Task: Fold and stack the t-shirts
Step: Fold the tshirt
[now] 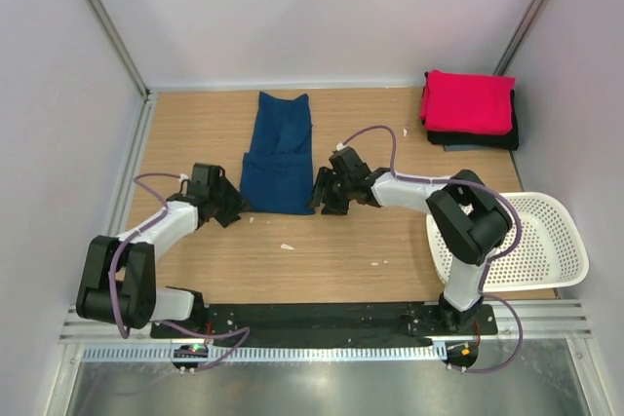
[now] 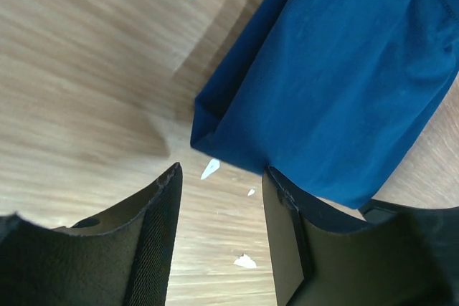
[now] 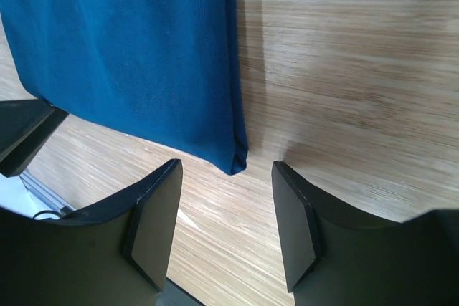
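The navy blue t-shirt [image 1: 278, 155] lies partly folded in a long strip at the table's middle back; its print does not show. My left gripper [image 1: 237, 208] is open and empty just off the shirt's near-left corner [image 2: 204, 130]. My right gripper [image 1: 320, 198] is open and empty just off the near-right corner [image 3: 235, 159]. The shirt also fills the upper part of the left wrist view [image 2: 344, 69] and of the right wrist view [image 3: 129, 48]. The pink-red t-shirt [image 1: 468, 101] lies folded on the black t-shirt [image 1: 487, 139] at the back right.
A white perforated basket [image 1: 546, 241] stands at the right edge of the wooden table [image 1: 341, 250]. Small white scraps [image 2: 210, 168] lie on the wood near the shirt. Grey walls close in the left, back and right.
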